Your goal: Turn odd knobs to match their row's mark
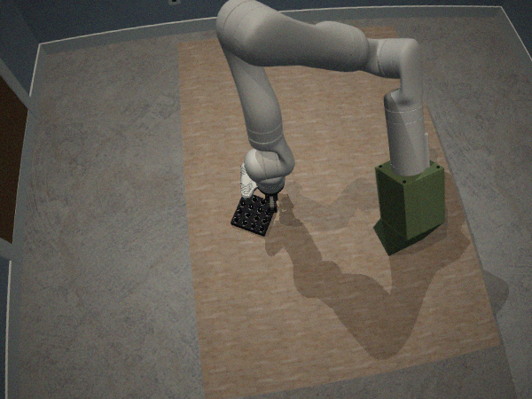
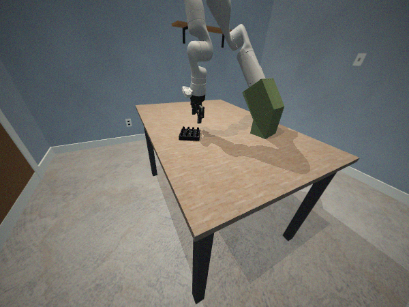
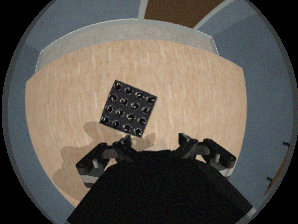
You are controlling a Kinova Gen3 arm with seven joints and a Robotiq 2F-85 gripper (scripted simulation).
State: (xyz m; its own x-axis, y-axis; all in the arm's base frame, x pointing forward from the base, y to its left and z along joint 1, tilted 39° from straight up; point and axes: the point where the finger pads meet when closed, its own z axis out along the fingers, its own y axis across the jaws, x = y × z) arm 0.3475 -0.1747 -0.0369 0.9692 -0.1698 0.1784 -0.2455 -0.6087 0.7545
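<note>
The black knob box [image 1: 248, 230] [image 2: 189, 138] [image 3: 127, 109] stands flat on the table, with four rows of four black knobs on top. White lines and ring marks show faintly in the wrist view; they are too small to read surely, and the printed names and socket cannot be made out. My gripper [image 1: 272, 206] [image 2: 198, 117] [image 3: 154, 139] is open and empty. It hangs above the box's far right part in the top view, clear of the knob tops in the exterior view. In the wrist view the box lies beyond the fingertips, to the left.
The wooden table [image 1: 337, 319] [image 2: 221, 191] [image 3: 200, 90] carries the box and the arm's green base [image 1: 423, 204] [image 2: 264, 106], well to the right of the box. The arm's shadow falls across the table beside the box. A table edge lies left of the box in the top view.
</note>
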